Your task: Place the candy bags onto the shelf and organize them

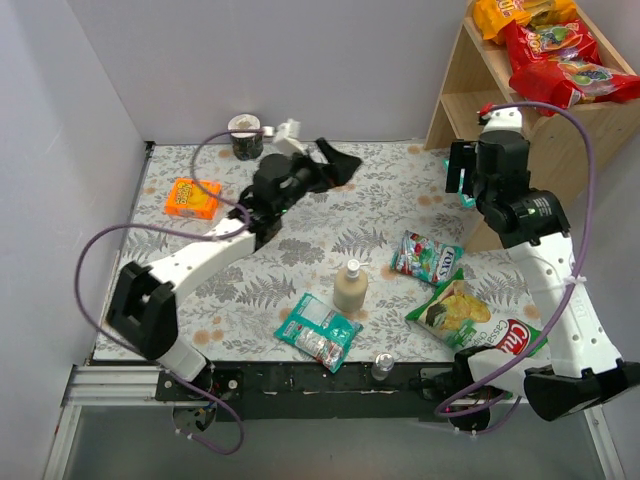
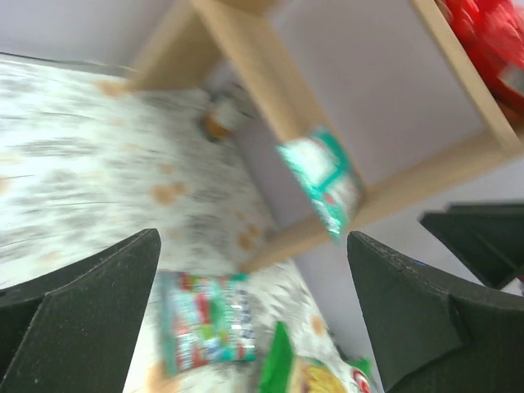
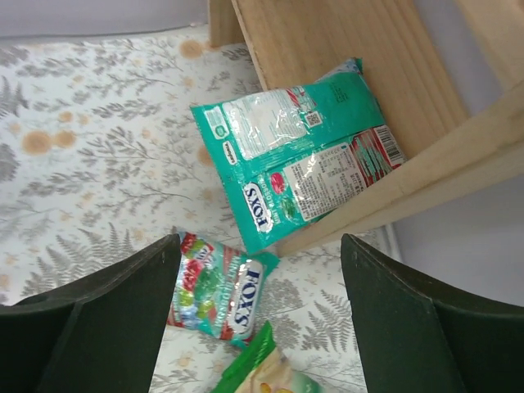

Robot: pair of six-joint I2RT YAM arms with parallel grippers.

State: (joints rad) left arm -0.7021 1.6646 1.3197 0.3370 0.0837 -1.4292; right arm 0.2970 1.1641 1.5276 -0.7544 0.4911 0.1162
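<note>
The teal bag (image 3: 299,172) is probably light, floppy and slick, best pinched at a crimped edge. It lies flat on the lower board of the shelf (image 3: 344,49), one corner hanging over the front, just beyond the right claw (image 3: 260,250), whose jaws stand wide and empty. The left claw (image 1: 335,160), seemingly empty too, gapes above the table (image 1: 390,200).

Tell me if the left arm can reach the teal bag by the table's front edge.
Probably yes: the teal-and-white glossy bag lies uncovered near its base; the left tool is open and empty.
</note>
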